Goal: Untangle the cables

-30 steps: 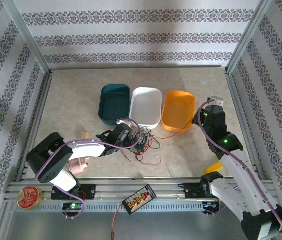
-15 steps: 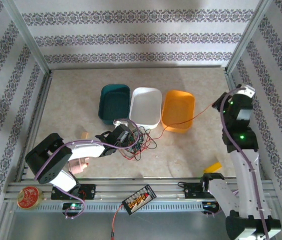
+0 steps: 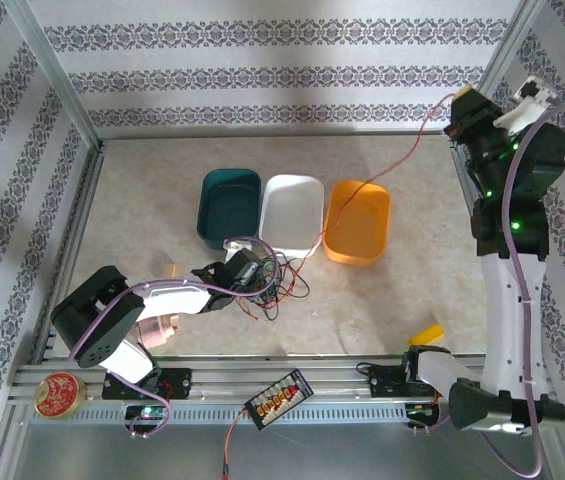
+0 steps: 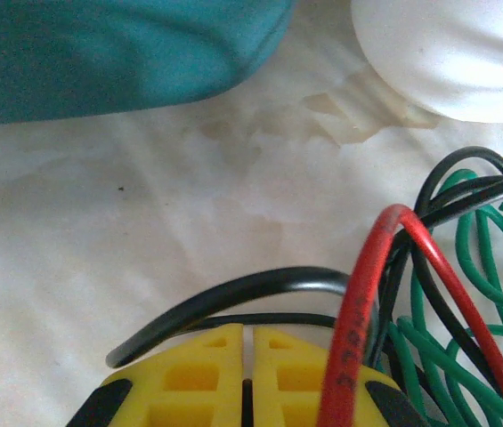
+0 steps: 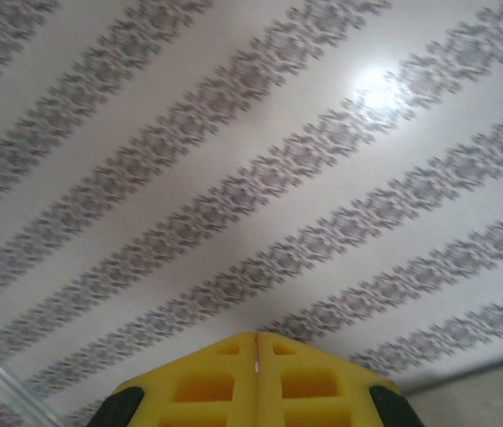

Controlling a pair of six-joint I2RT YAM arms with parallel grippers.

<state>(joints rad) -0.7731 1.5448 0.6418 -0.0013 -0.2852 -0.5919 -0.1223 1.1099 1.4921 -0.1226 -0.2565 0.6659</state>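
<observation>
Right pincer [image 3: 465, 108], clamped shut on a red cable [image 3: 394, 168] and held high, strings it out over the orange bin [image 3: 357, 225], while the left pincer [image 3: 260, 272], closed at the knot with its hold unclear, sits among the cables [image 3: 282, 288] bunched on the tabletop [image 3: 142, 220]; most untangling apparently remains.

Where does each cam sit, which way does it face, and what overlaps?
Top external: above and behind the robot, looking down on the table; both arms show, left hand at the cable tangle, right hand high by the far right corner, holding a red cable.
Left wrist: low over the table, facing the teal tub and white tub; shut yellow fingers at bottom.
Right wrist: up high, facing the patterned wall; shut yellow fingers at bottom.
Shared: top external and left wrist both see the tangle and those tubs.
</observation>
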